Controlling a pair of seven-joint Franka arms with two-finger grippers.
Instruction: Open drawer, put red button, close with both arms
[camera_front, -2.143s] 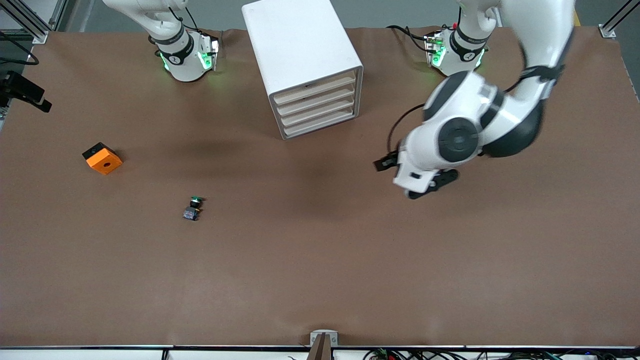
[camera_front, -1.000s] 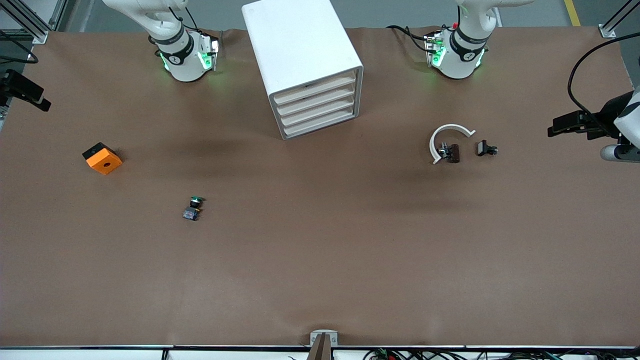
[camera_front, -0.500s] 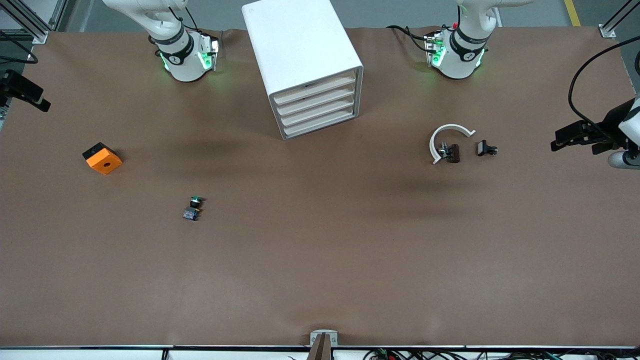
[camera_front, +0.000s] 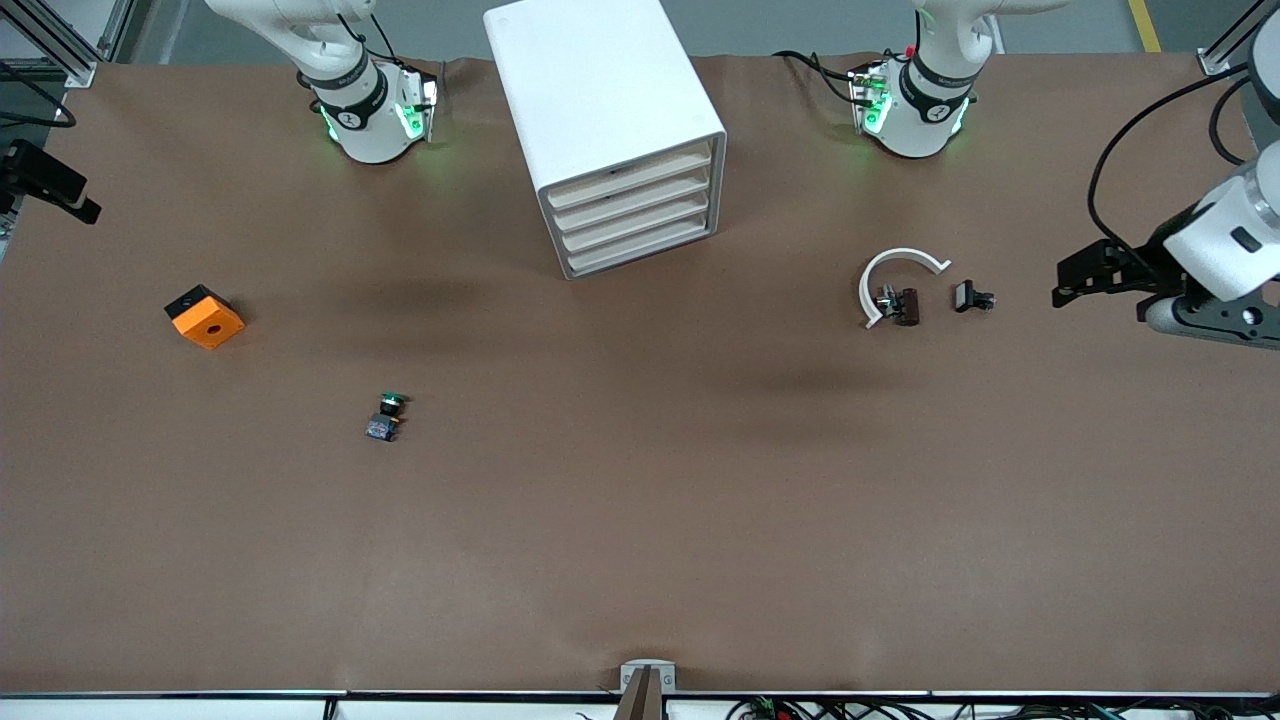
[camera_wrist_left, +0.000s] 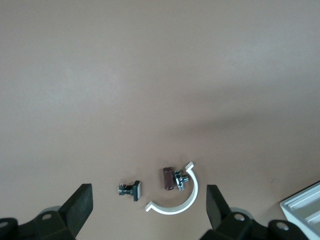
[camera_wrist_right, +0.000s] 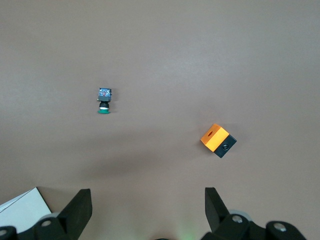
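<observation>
Dark-red cap, metal-and-dark body: the red button (camera_front: 897, 303) lies on its side on the desk (camera_front: 640, 520), toward the left arm's end. Clock bearings below are read on the front view, 12 toward the bases. Its long axis runs roughly 3–9, cap toward 3.

- A white arc (camera_front: 893, 272) curls around it from 12 through 9. Whether the two touch I cannot tell.
- A small black clip (camera_front: 972, 297) sits just beside it at 3.
- The left gripper (camera_wrist_left: 147, 188) hangs high over the desk at 3 from the button, fingers spread wide with nothing between them. The clip lies between it and the button.
- The right gripper (camera_wrist_right: 148, 192) waits over its own end, fingers also wide and empty. It looks down on the green button (camera_wrist_right: 104, 100) and an orange block (camera_wrist_right: 218, 140).

The drawer (camera_front: 632, 198), second from the top, is shut like its three neighbours. The cabinet (camera_front: 600, 90) fronts toward about 5, and the button lies near 4 from it.

Judgement:
- The left arm is plainly nearer the button.
- The desk in front of the drawers is bare, so there is room to pull.
- Arc and clip crowd the button, so a pinch across its short axis, from 12 and 6, looks cleanest.
</observation>
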